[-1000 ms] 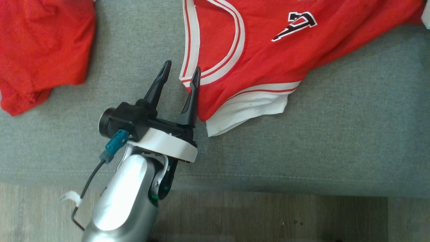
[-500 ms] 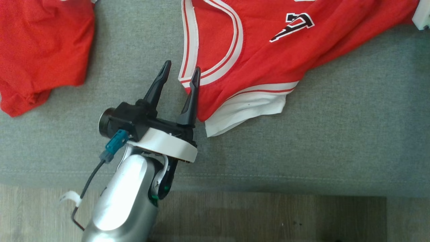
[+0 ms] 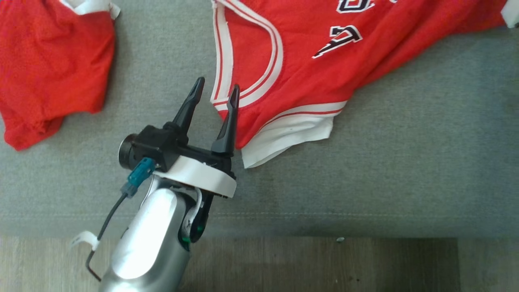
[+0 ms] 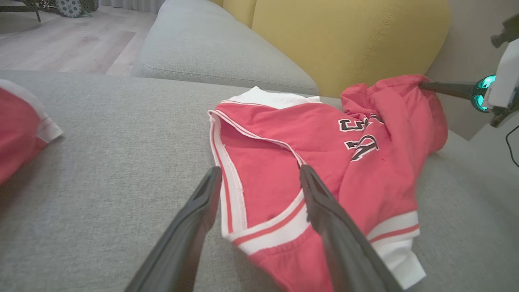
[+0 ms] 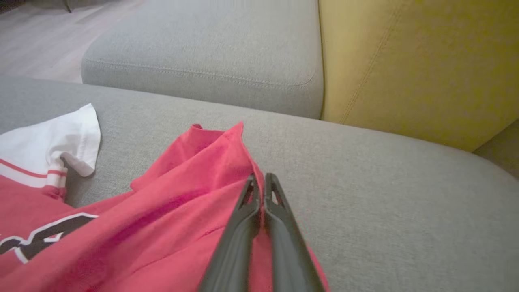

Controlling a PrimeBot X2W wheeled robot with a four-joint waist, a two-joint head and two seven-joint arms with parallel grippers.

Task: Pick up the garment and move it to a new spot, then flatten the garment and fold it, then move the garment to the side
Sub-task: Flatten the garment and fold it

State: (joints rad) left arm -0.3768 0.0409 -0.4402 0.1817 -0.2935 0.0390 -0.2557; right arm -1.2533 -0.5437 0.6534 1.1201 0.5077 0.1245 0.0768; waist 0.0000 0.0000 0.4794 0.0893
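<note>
The left gripper point(image 3: 217, 85) hovers, fingers spread wide and empty, at the edge of the red basketball jersey with white trim point(image 3: 308, 81) on the grey sofa cushion point(image 3: 405, 162). At three o'clock, the right gripper point(image 5: 260, 176) pinches its cloth. This seems the pick-up step; next, the left fingers must close. Earlier, the right fingers stood apart.
</note>
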